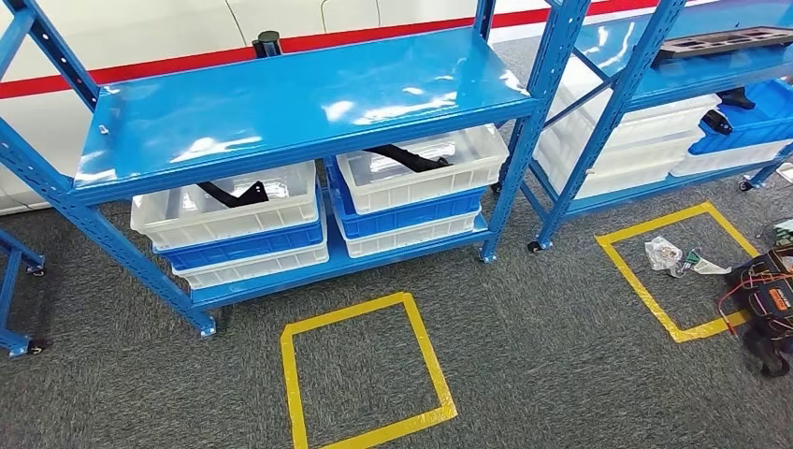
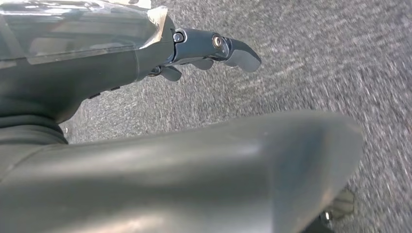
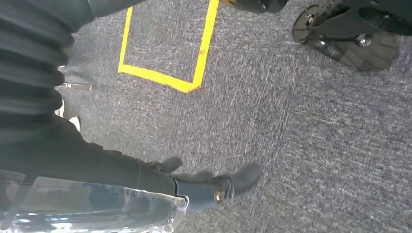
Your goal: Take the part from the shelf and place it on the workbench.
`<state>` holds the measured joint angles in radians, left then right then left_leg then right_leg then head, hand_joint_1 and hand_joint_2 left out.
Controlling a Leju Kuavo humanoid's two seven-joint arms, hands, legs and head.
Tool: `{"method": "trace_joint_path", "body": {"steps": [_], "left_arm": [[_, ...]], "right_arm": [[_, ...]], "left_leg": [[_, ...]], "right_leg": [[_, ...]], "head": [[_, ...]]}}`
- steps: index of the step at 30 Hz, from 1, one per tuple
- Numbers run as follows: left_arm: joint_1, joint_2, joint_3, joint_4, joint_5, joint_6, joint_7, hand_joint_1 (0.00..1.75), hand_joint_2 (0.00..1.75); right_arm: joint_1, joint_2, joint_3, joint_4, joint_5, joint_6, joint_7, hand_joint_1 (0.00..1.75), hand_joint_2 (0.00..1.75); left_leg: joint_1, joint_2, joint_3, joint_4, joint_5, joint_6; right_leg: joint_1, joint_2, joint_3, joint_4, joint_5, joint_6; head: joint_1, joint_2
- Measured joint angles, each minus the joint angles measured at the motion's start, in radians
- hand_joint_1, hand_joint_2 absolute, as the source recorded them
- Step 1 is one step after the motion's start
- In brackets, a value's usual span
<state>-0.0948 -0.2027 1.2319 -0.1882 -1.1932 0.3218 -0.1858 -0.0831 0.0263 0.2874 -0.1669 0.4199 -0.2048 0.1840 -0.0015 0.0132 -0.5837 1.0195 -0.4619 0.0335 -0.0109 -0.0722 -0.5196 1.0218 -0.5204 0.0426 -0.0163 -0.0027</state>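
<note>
Grey carpet (image 1: 561,355) runs under a blue steel shelf (image 1: 309,103) standing against a white wall with a red stripe. Both hands hang at the robot's sides, far short of that shelf: the left hand (image 2: 204,51) dangles over bare carpet, fingers loosely extended and holding nothing, and the right hand (image 3: 209,187) does the same near a yellow taped square (image 1: 365,374), likewise released. Well ahead of both hands, on the lower tier, sit two stacks of white and blue bins; the left bin (image 1: 224,201) holds one black part (image 1: 234,195), the right bin (image 1: 421,168) another black part (image 1: 407,157). So two parts, two taped squares, and three shelf units count in the head view. A likely risk: reaching from too far back, or under the low top deck, could knock an arm against the deck edge or tip a bin. Loose cables (image 1: 762,295) further right could snag a foot.
</note>
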Motion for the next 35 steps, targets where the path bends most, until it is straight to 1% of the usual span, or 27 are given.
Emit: {"method": "trace_joint_path", "body": {"steps": [1,2,3,4,5,6,7,8,9,10,11,12,13,14,16,17,20,23,24,26,27,28,30,35], "left_arm": [[0.0,0.0,0.0,0.0,0.0,0.002,0.0,0.0,0.0],[-0.001,0.0,0.0,0.0,0.0,0.004,0.0,0.0,0.0],[-0.003,-0.001,0.0,0.0,0.0,0.005,0.0,0.0,0.0],[-0.004,-0.002,0.0,0.0,0.0,0.006,0.0,0.0,0.0],[-0.004,-0.003,0.0,0.0,0.0,0.006,0.001,0.0,0.0],[-0.004,-0.003,0.0,0.0,0.0,0.006,0.001,0.0,0.0],[-0.003,-0.003,0.0,0.0,0.001,0.005,0.002,0.0,0.0],[-0.003,-0.003,0.0,0.0,0.001,0.005,0.002,0.0,0.0],[-0.003,-0.004,0.0,0.0,0.002,0.005,0.003,0.0,0.0],[-0.003,-0.004,0.0,0.0,0.002,0.005,0.003,0.0,0.0],[-0.003,-0.004,0.0,0.0,0.002,0.005,0.003,0.0,0.0],[-0.003,-0.004,0.0,0.0,0.002,0.005,0.003,0.0,0.0],[-0.003,-0.003,0.0,0.0,0.002,0.005,0.003,0.0,0.0],[-0.003,-0.003,0.0,0.0,0.001,0.005,0.003,0.0,0.0],[-0.003,-0.003,0.0,0.0,0.001,0.005,0.003,0.0,0.0],[-0.003,-0.003,0.0,0.0,0.001,0.005,0.003,0.0,0.0],[-0.003,-0.003,0.0,0.0,0.001,0.005,0.003,0.0,0.0],[-0.003,-0.003,0.0,0.0,0.0,0.005,0.003,0.0,0.0],[-0.003,-0.003,0.0,0.0,0.0,0.005,0.003,0.0,0.0],[-0.003,-0.004,0.0,0.0,0.0,0.005,0.003,0.0,0.0],[-0.003,-0.004,0.0,0.0,0.0,0.005,0.003,0.0,0.44],[-0.003,-0.004,0.0,0.0,0.0,0.004,0.003,0.0,0.87],[-0.003,-0.004,0.0,0.0,0.0,0.004,0.003,0.0,1.75],[-0.003,-0.004,0.0,0.0,0.0,0.004,0.003,0.0,1.75]], "right_arm": [[0.0,-0.001,0.0,0.0,0.0,-0.001,-0.001,0.0,0.0],[0.001,-0.001,0.0,0.0,0.0,-0.001,-0.001,0.0,0.0],[0.002,-0.002,0.0,0.0,0.0,-0.001,-0.002,0.0,0.0],[0.004,-0.001,0.0,0.0,0.0,-0.001,-0.002,0.0,0.0],[0.006,-0.001,0.0,0.0,0.0,-0.001,-0.002,0.0,0.0],[0.008,-0.001,0.0,0.0,0.0,-0.001,-0.001,0.0,0.0],[0.009,-0.002,0.0,0.0,0.0,-0.001,0.0,0.0,0.0],[0.01,-0.002,0.0,0.0,0.0,-0.001,0.001,0.0,0.0],[0.01,-0.003,0.0,0.0,0.0,-0.002,0.002,0.0,0.0],[0.009,-0.003,0.0,0.0,0.0,-0.003,0.004,0.0,0.0],[0.009,-0.002,0.0,0.0,0.0,-0.004,0.005,0.0,0.0],[0.009,-0.001,-0.001,0.0,0.0,-0.005,0.007,0.0,0.0],[0.009,0.001,-0.001,0.0,0.0,-0.005,0.009,0.0,0.0],[0.009,0.001,-0.001,0.0,-0.001,-0.005,0.011,0.0,0.0],[0.009,0.002,-0.001,0.0,-0.001,-0.006,0.014,0.0,0.0],[0.009,0.002,-0.001,0.0,0.0,-0.007,0.015,0.0,0.0],[0.009,0.002,-0.001,0.0,0.0,-0.008,0.02,0.0,0.0],[0.009,0.002,-0.001,0.0,0.0,-0.009,0.022,0.0,0.0],[0.009,0.002,-0.001,0.0,0.0,-0.009,0.022,0.0,0.0],[0.009,0.002,-0.001,0.0,0.0,-0.009,0.022,0.0,0.0],[0.009,0.002,-0.001,0.0,0.0,-0.009,0.022,0.0,0.0],[0.009,0.002,-0.001,0.0,0.0,-0.009,0.022,0.0,0.0],[0.009,0.002,-0.001,0.0,0.0,-0.01,0.022,0.0,0.0],[0.009,0.002,-0.001,0.0,0.001,-0.01,0.022,0.0,0.0]], "left_leg": [[0.003,-0.003,0.005,-0.008,0.005,0.006],[0.006,-0.006,0.008,-0.014,0.009,0.011],[0.007,-0.01,0.009,-0.016,0.011,0.013],[0.007,-0.015,0.008,-0.016,0.012,0.015],[0.007,-0.021,0.007,-0.016,0.012,0.016],[0.007,-0.026,0.008,-0.016,0.012,0.016],[0.007,-0.032,0.008,-0.015,0.012,0.015],[0.008,-0.037,0.009,-0.014,0.011,0.014],[0.009,-0.042,0.01,-0.012,0.01,0.011],[0.007,-0.046,0.009,-0.008,0.007,0.006],[0.005,-0.048,0.008,-0.004,0.004,0.0],[0.003,-0.05,0.007,0.0,0.0,-0.002],[0.001,-0.05,0.007,0.002,-0.002,0.003],[0.001,-0.05,0.006,0.001,-0.003,0.011],[0.002,-0.05,0.007,0.0,0.0,0.028],[0.002,-0.05,0.008,-0.002,0.001,0.03],[0.003,-0.05,0.011,-0.007,0.005,0.028],[0.003,-0.05,0.012,-0.01,0.007,0.02],[0.004,-0.05,0.012,-0.011,0.007,0.015],[0.005,-0.05,0.012,-0.013,0.006,-0.003],[0.006,-0.05,0.012,-0.013,0.005,-0.011],[0.006,-0.05,0.012,-0.013,0.005,-0.016],[0.005,-0.05,0.012,-0.013,0.004,-0.018],[0.0,-0.05,0.012,-0.012,0.004,-0.018]], "right_leg": [[0.0,0.013,-0.008,0.018,-0.011,0.002],[0.0,0.03,-0.028,0.059,-0.031,0.002],[-0.002,0.048,-0.056,0.118,-0.057,-0.002],[-0.002,0.059,-0.09,0.186,-0.083,-0.005],[-0.002,0.064,-0.12,0.243,-0.101,-0.005],[-0.003,0.065,-0.135,0.269,-0.103,0.0],[-0.004,0.066,-0.132,0.257,-0.089,0.009],[-0.006,0.066,-0.111,0.206,-0.062,0.02],[-0.009,0.068,-0.079,0.134,-0.031,0.031],[-0.01,0.071,-0.05,0.069,-0.006,0.035],[-0.011,0.073,-0.03,0.023,0.011,0.033],[-0.013,0.074,-0.021,0.0,0.018,0.026],[-0.013,0.075,-0.019,-0.004,0.019,0.018],[-0.013,0.074,-0.018,-0.005,0.021,0.012],[-0.011,0.074,-0.015,-0.005,0.022,0.008],[-0.009,0.074,-0.015,-0.005,0.023,0.006],[-0.007,0.075,-0.016,-0.005,0.023,0.003],[-0.005,0.074,-0.017,-0.004,0.021,0.001],[-0.004,0.074,-0.017,-0.004,0.021,0.001],[-0.003,0.074,-0.017,-0.004,0.02,-0.001],[-0.002,0.074,-0.017,-0.003,0.02,-0.002],[-0.002,0.074,-0.017,-0.003,0.019,-0.002],[-0.002,0.074,-0.017,-0.003,0.019,-0.002],[-0.007,0.074,-0.017,-0.003,0.019,-0.002]], "head": [[0.002,0.0],[0.004,0.0],[0.007,0.0],[0.009,0.0],[0.01,0.0],[0.009,0.0],[0.01,0.0],[0.01,0.0],[0.01,0.0],[0.011,0.0],[0.011,0.0],[0.01,0.0],[0.009,0.0],[0.007,0.0],[0.007,0.0],[0.006,0.0],[0.006,0.0],[0.006,0.0],[0.006,0.0],[0.006,0.0],[0.007,0.0],[0.007,0.0],[0.007,0.0],[0.007,0.0]]}}
